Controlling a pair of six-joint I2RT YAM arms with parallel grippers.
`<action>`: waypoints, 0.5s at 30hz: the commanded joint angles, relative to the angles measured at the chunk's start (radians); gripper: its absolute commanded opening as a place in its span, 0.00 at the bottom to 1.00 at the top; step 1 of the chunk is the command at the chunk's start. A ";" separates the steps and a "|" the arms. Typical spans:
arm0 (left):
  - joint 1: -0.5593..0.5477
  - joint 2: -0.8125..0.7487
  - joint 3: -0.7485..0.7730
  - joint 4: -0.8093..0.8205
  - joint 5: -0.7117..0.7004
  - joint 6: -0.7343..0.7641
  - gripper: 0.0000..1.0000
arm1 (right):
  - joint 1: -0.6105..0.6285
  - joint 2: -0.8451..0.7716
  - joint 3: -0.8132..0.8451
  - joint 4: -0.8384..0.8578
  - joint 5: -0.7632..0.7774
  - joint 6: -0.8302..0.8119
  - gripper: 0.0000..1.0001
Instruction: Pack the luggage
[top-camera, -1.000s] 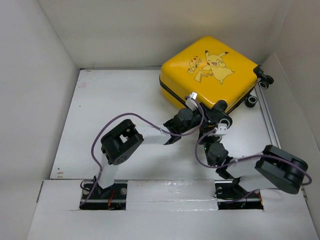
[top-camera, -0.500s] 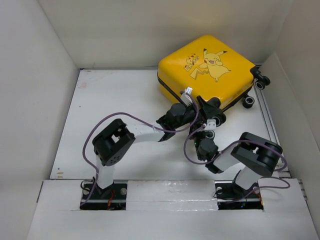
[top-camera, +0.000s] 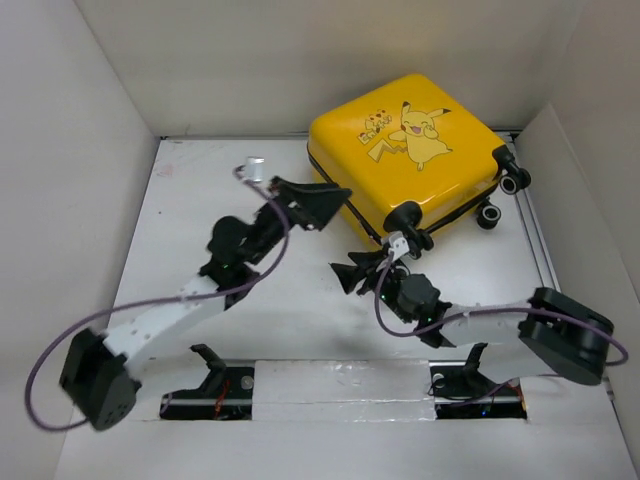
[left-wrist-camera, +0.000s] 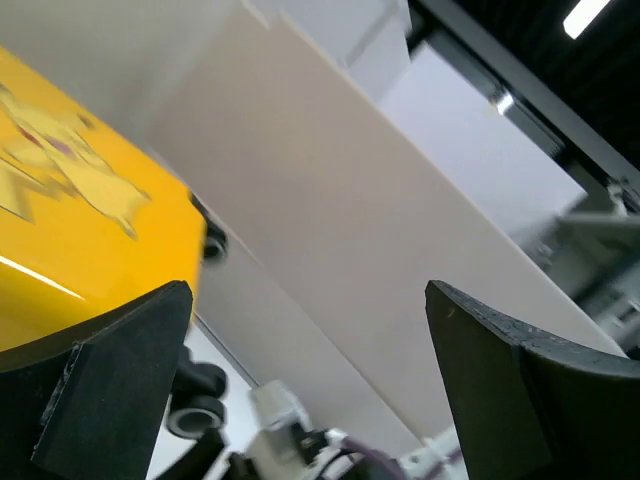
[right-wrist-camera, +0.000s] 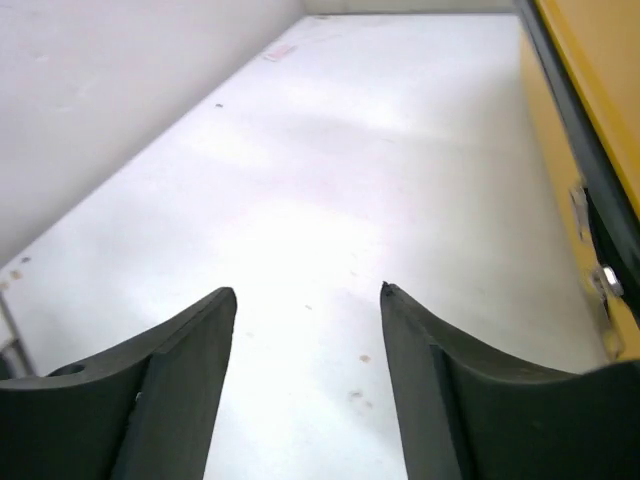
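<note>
**Luggage: closed hard shell, both grippers empty**

**Position.** The luggage lies flat at the far right corner of the bench. Its print side is up, the shell is closed, and the wheels face the right edge.

**End effectors.** The left gripper is at the luggage's near left side, fingers spread wide and holding nothing. Whether a fingertip touches the shell cannot be told. The right gripper sits low over the bench, just off the luggage's near corner. It points toward the left edge, fingers apart and empty.

**Handling (assessment).** The shell is glossy and rigid, so expect no give under the pads and little friction. A pinch on a flat face will likely slip. The small size suggests low weight; the contents are not visible. Whether the wheels bear on the bench cannot be told, so a one-sided push may make the luggage skate or pivot. Brace one side with one gripper while the other works.

**Grip points (assessment).** The dark seam running round the side is the likeliest place to catch an edge. A small metal fitting shows on it in the right wrist view. It may be a zip pull, but it is too small to confirm.

**Markings.** A Pikachu print covers the top face. The lettering beside it is too small to read. No brand name or label is legible.
</note>
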 joint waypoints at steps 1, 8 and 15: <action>0.038 -0.141 -0.132 -0.115 -0.174 0.183 1.00 | 0.008 -0.172 0.134 -0.382 -0.110 0.037 0.67; -0.025 -0.094 -0.325 -0.158 -0.197 0.340 0.86 | 0.019 -0.447 0.384 -1.109 0.012 0.022 0.79; -0.107 0.188 -0.192 -0.127 -0.127 0.462 0.81 | -0.093 -0.517 0.520 -1.437 0.155 -0.009 0.87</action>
